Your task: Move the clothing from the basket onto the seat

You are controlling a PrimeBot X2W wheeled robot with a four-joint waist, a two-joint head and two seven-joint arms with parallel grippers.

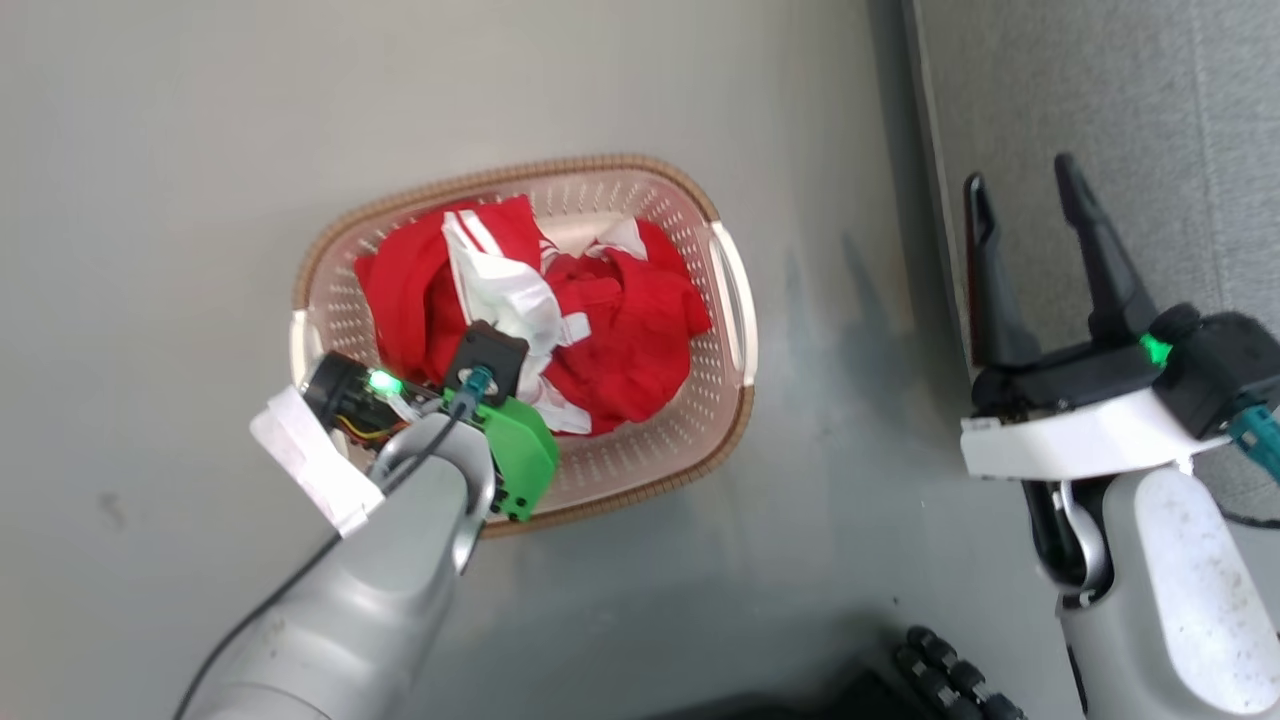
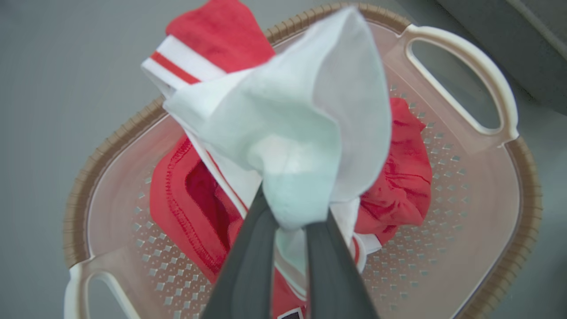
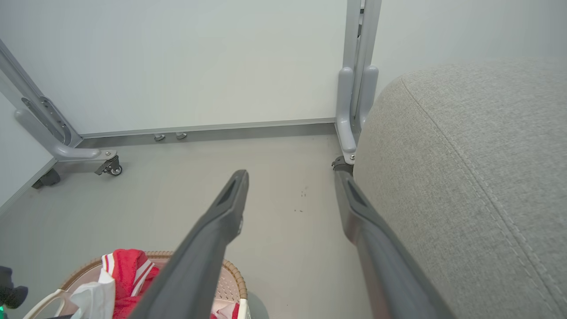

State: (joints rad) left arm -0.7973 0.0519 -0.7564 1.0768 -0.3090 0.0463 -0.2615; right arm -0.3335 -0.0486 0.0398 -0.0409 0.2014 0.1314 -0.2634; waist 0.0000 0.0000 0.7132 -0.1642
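Observation:
The red and white clothing (image 1: 620,320) lies bunched in the cream basket (image 1: 725,400) on the grey floor. My left gripper (image 2: 294,212) is shut on a white fold of the clothing (image 2: 292,133), pulled up above the basket (image 2: 465,186); in the head view its fingers are hidden under the wrist (image 1: 480,400). My right gripper (image 1: 1020,190) stands open and empty at the edge of the grey seat (image 1: 1100,100). In the right wrist view its fingers (image 3: 221,221) spread over the floor beside the seat (image 3: 478,177), with the basket (image 3: 234,274) and clothing (image 3: 126,270) at lower left.
Grey floor surrounds the basket. A wheeled metal frame (image 3: 102,159) and a white panel wall stand beyond, with a frame post (image 3: 354,88) close to the seat's corner. My dark base (image 1: 940,670) shows at the bottom.

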